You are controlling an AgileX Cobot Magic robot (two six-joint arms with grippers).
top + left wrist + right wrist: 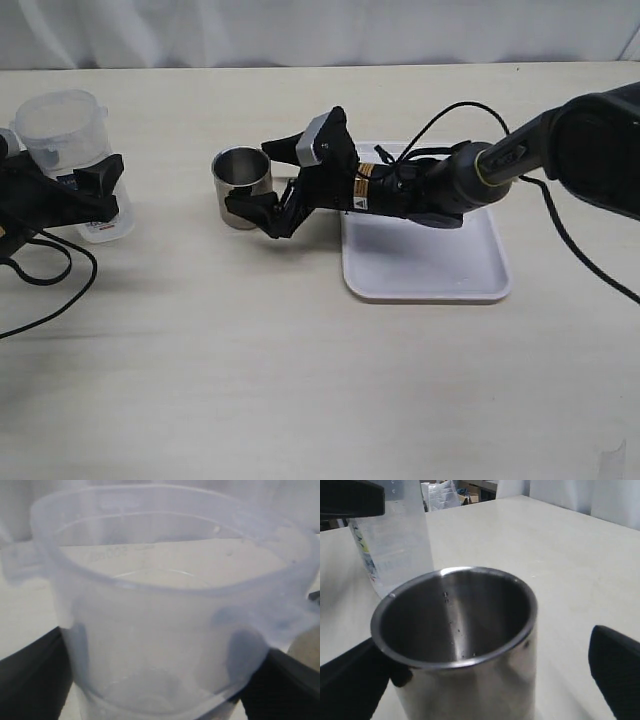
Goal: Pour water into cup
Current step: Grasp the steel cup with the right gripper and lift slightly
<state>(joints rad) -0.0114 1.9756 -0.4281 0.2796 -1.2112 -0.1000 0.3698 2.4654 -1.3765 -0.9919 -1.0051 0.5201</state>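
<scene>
**Cup** (242, 183): short steel cylinder, upright with its mouth open, standing on the table (300, 380) left of centre in the exterior view. It is more than a cup's width from the left edge of the white tray (425, 265). No water shows inside.

**Right gripper** (252, 178): spread around the cup, not clenched. In the right wrist view one finger (355, 680) lies against the cup's wall. The other stands apart, with table showing between.

**Jug** (62, 135): clear plastic, upright at the far left of the exterior view, well apart from the cup. Its water level cannot be told.

**Left gripper** (85, 190): clamped on the jug's lower body, with a black finger close against each side in the left wrist view.

**Hazards, as judged:**
- The cup is loose. A knock from the jug's lip would slide or tip it.
- One finger already touches the cup, so closing the jaws may shove it sideways before the far finger meets it.
- The jug's mouth is wide and the cup's is narrow. A fast tilt could send water past the rim onto the table, the tray or the right gripper.
- The right gripper's raised finger beside the rim crowds the jug's approach and risks a collision.
- The black cable (45, 265) looped at lower left could snag the left arm as it travels.
</scene>
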